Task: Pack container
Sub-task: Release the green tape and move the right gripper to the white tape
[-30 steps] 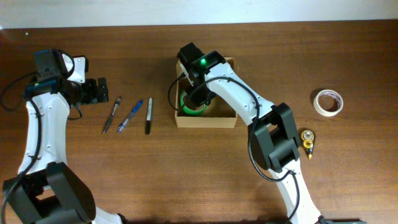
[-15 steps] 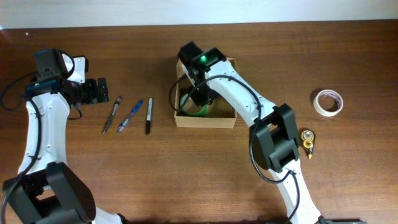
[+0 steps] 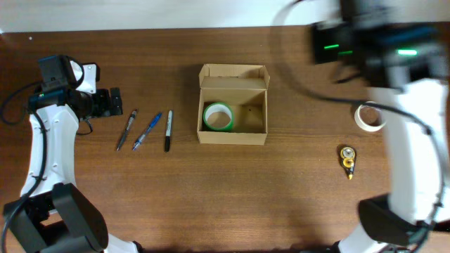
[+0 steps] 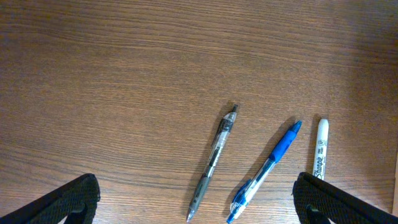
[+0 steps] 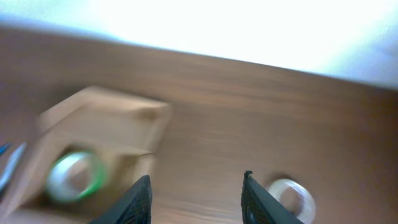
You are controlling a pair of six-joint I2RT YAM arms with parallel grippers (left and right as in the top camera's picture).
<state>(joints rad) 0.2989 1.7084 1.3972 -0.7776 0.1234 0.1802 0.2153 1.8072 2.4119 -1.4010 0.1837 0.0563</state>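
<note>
The container (image 3: 233,138) is a small, plain tan cardboard box standing upright on the wooden worktop (image 3: 211,190), near its middle and toward the far edge. Its top is open, with the hinged lid flap folded back on the far side. A green tape roll (image 3: 218,117) lies flat in the left half; the right half shows bare cardboard floor.
</note>
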